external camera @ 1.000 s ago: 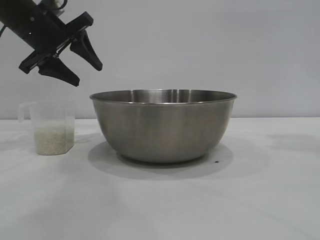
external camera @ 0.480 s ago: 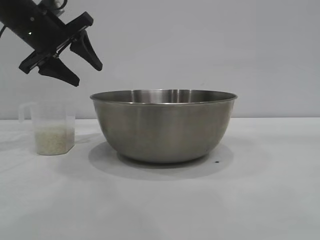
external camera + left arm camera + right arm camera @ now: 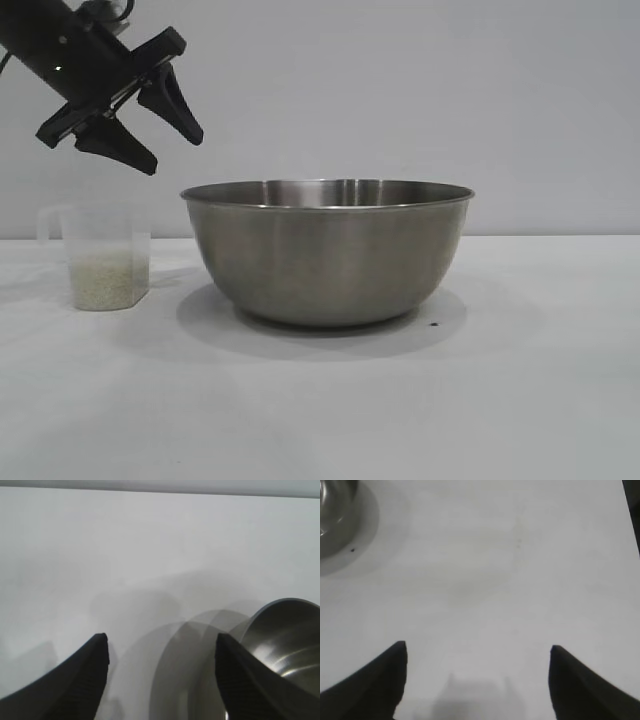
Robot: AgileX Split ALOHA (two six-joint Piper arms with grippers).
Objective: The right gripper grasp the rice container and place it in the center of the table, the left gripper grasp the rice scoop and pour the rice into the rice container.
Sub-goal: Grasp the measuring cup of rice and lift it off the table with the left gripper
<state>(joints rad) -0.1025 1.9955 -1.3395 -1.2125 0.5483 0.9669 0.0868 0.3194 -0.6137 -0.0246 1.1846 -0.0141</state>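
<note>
The rice container [image 3: 326, 250], a large steel bowl, stands at the table's middle in the exterior view; its rim also shows in the left wrist view [image 3: 290, 635] and a corner of it in the right wrist view [image 3: 332, 510]. The rice scoop [image 3: 104, 258], a clear plastic cup with white rice [image 3: 103, 280] in its lower part, stands left of the bowl. My left gripper [image 3: 170, 150] hangs open and empty in the air, above the cup and a little to its right; it also shows in the left wrist view [image 3: 161, 640]. My right gripper [image 3: 477, 650] is open and empty above bare table, out of the exterior view.
The white table [image 3: 400, 400] stretches flat around the bowl. A small dark speck [image 3: 433, 323] lies beside the bowl's base on the right. A dark table edge [image 3: 632, 510] shows in the right wrist view.
My left gripper has edged very slightly up and to the left. The bowl and the cup have not moved.
</note>
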